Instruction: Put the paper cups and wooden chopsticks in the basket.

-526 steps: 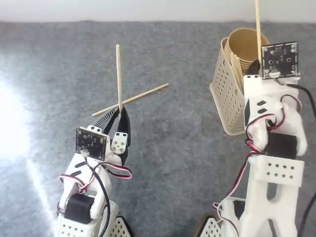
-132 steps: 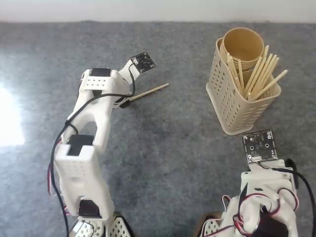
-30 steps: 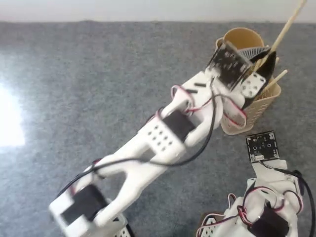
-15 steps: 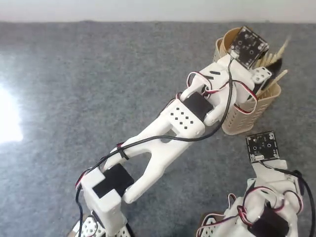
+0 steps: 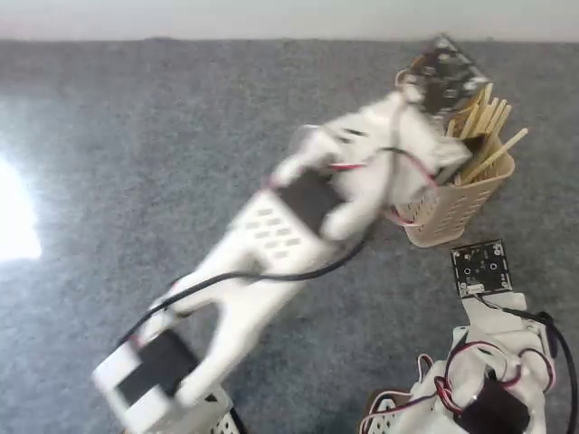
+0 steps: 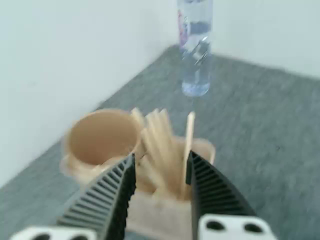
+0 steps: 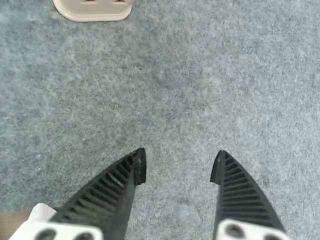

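The cream perforated basket (image 5: 445,220) stands at the back right and holds a bundle of wooden chopsticks (image 5: 486,137). My left arm stretches across the table to it, its wrist covering the basket's far corner. In the left wrist view my left gripper (image 6: 159,162) is open just above the basket (image 6: 161,216), with nothing between its fingers. Below it sit the stacked paper cups (image 6: 102,138) and the chopsticks (image 6: 161,146); one stick (image 6: 189,139) stands upright beside a finger. My right gripper (image 7: 180,162) is open over bare carpet, nearer the front than the basket's base (image 7: 93,9).
A clear plastic bottle (image 6: 195,49) stands on the carpet beyond the basket, near the white wall. The right arm's base (image 5: 484,362) fills the front right corner. Grey carpet (image 5: 136,136) covers the left and middle of the table.
The left gripper lowered the chopstick it held into the basket and let go; the arm is now moving back from the basket. The right arm has moved away from the basket toward the front right.
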`<control>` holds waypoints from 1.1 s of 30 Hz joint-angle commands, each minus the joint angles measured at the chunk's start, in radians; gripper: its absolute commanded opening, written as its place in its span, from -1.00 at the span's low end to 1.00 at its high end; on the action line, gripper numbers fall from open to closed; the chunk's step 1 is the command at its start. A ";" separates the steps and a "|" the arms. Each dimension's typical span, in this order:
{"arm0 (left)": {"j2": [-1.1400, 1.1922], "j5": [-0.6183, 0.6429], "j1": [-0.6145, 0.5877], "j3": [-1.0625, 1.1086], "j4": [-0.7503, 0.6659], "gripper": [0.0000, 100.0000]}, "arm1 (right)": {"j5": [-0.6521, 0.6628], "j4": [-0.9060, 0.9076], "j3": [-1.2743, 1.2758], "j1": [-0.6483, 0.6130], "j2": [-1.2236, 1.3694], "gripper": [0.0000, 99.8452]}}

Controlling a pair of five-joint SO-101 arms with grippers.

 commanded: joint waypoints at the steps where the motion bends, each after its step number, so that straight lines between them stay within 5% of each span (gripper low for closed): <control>1: -0.321 -0.127 -0.137 -0.061 0.259 -0.68 | -0.006 -0.007 -0.005 0.005 -0.002 -0.55; 14: -0.620 -0.127 -0.818 -0.051 0.764 -0.68 | -0.012 -0.056 -0.028 0.002 -0.002 -0.55; 18: -0.738 -0.133 -0.959 0.048 0.783 -0.68 | -0.055 -0.105 -0.126 -0.128 -0.002 -0.55; 27: -1.243 -0.196 -0.898 0.615 0.694 -0.68 | -0.365 -0.127 -0.250 -0.567 -0.002 -0.55; 33: -1.583 -0.196 -0.899 1.099 0.434 -0.68 | -0.439 -0.275 -0.110 -0.547 -0.019 -0.55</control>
